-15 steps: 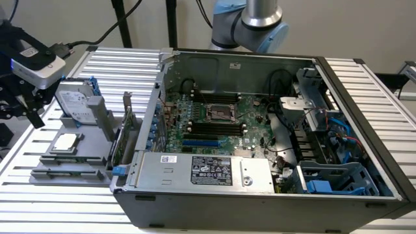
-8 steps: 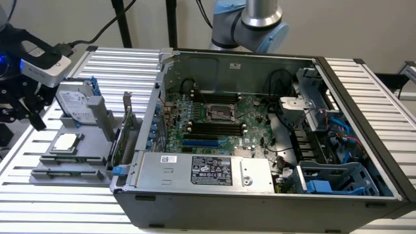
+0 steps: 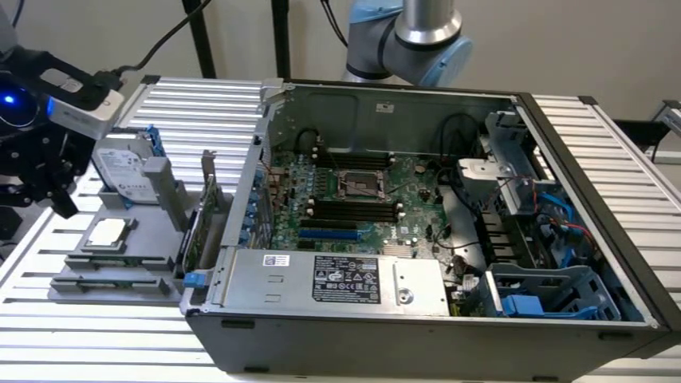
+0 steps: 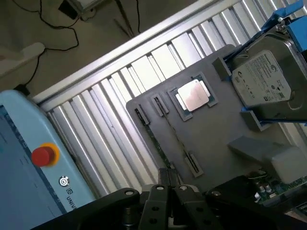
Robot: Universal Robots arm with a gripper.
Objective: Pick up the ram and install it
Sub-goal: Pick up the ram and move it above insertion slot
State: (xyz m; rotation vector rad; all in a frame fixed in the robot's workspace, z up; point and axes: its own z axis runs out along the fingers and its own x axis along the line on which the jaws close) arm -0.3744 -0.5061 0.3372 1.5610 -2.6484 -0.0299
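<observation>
Green ram (image 4: 153, 141) standing on edge in grey tray (image 4: 216, 139); your end effector (image 4: 168, 189) hovering above, jaws closed, holding nothing. Advising you: squaring jaws across thin edge, centring mid-length.

This looks like a robotics lab or test workshop. In the exterior view an open computer case (image 3: 426, 239) fills the centre on a ribbed metal table (image 3: 107, 351), with a robot arm (image 3: 426, 36) at the top and a parts tray (image 3: 107, 283) holding a hard drive (image 3: 126, 171) at the left. The wrist view shows a control pendant (image 4: 19, 191) with a red stop button (image 4: 42, 156).
</observation>
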